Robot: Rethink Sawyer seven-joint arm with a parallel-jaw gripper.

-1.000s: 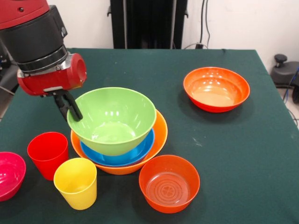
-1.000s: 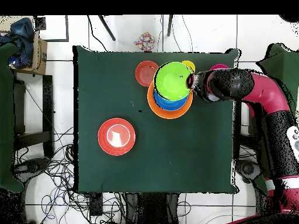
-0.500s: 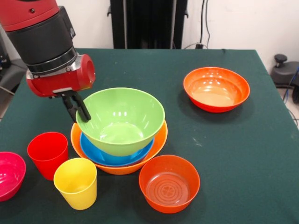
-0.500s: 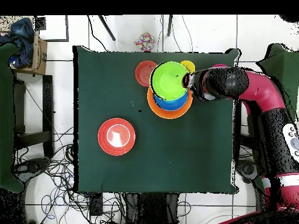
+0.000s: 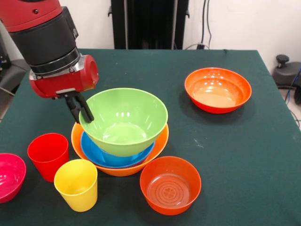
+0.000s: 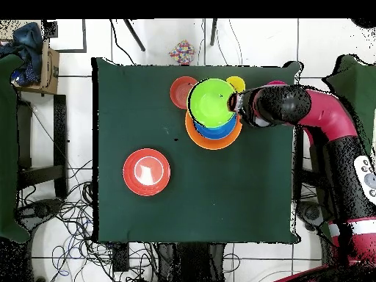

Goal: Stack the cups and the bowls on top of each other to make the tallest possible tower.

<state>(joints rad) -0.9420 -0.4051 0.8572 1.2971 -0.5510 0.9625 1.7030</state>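
My gripper (image 5: 81,109) is shut on the left rim of the lime green bowl (image 5: 124,120), holding it tilted just above the blue bowl (image 5: 99,155). The blue bowl sits nested in the large pale orange bowl (image 5: 161,137); together they form the tower. From overhead, the gripper (image 6: 235,103) sits at the green bowl's (image 6: 211,101) edge over the pale orange bowl (image 6: 213,142). A red cup (image 5: 48,155) and a yellow cup (image 5: 76,184) stand upright to the front left of the tower.
A magenta bowl (image 5: 9,176) lies at the left edge. One red-orange bowl (image 5: 170,185) sits just in front of the tower, another (image 5: 217,89) at the far right. The dark green cloth covers the table (image 5: 244,155).
The gripper has carried the green bowl a little to the right in the front view, so it sits more squarely over the blue and pale orange bowls. Nothing else moved.
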